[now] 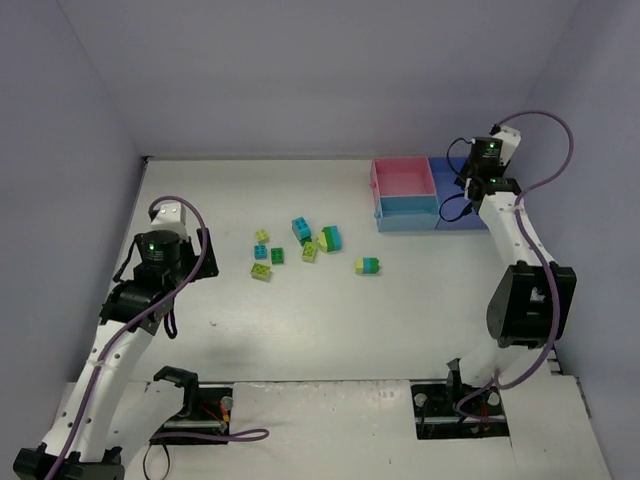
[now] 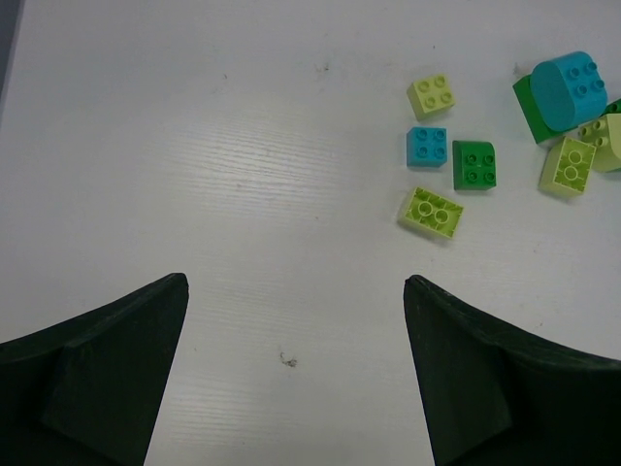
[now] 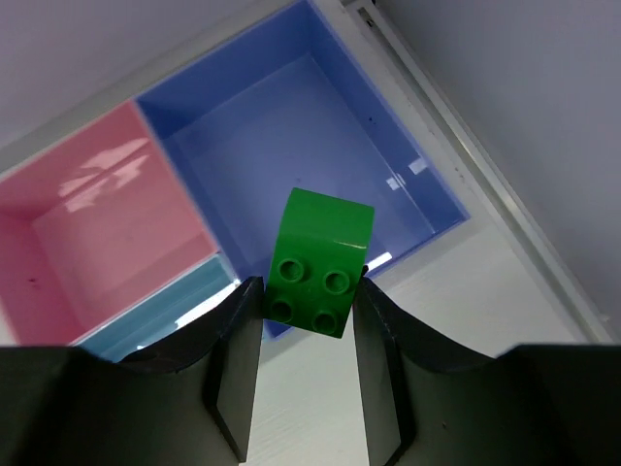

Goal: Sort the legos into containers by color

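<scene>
Nearest, the left gripper hangs spread wide over the bare table. The loose legos lie at its 2 o'clock, probably its next pick. Farther off, the right gripper pinches 1 green brick above the dark blue tray's near rim, with the pink tray at 9 o'clock. It looks poised to drop.

White table w/ plain lavender-grey walls on 3 sides; even light.

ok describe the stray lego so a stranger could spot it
Start at the trays, far right in the top view. Look nearer and left, short of the lego pile. The stray brick lies alone there, part yellow-green, part cyan, part green.
</scene>
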Action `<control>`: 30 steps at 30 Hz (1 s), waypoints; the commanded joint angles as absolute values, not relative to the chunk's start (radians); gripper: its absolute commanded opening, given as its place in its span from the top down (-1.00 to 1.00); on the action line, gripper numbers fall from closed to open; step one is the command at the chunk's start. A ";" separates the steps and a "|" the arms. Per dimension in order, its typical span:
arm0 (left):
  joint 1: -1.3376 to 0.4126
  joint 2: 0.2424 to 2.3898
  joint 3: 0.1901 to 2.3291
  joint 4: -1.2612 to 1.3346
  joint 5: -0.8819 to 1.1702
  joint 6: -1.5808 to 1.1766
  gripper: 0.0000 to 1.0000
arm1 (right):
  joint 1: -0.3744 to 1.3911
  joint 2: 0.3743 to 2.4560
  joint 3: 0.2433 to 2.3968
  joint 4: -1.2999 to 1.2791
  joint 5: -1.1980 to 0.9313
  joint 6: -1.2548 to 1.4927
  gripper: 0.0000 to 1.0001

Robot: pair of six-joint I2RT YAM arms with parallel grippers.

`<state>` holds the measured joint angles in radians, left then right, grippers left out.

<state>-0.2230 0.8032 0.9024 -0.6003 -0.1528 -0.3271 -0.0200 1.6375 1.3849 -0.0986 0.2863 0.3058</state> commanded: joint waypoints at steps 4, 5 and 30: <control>-0.229 0.766 0.809 -0.424 -0.141 -0.354 -0.70 | -0.113 1.819 1.492 -0.040 0.110 0.198 0.57; -0.229 0.761 0.798 -0.411 -0.144 -0.354 -0.71 | -0.118 1.839 1.511 -0.040 0.110 0.186 0.30; -0.229 0.764 0.782 -0.390 -0.216 -0.301 -0.71 | 0.649 1.612 1.342 -0.043 0.156 0.411 0.11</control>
<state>-0.2234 0.7578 0.7589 -0.4519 -0.1925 -0.3145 0.6071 1.6138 1.3602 -0.0551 0.0463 0.2714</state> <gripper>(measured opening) 0.851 0.431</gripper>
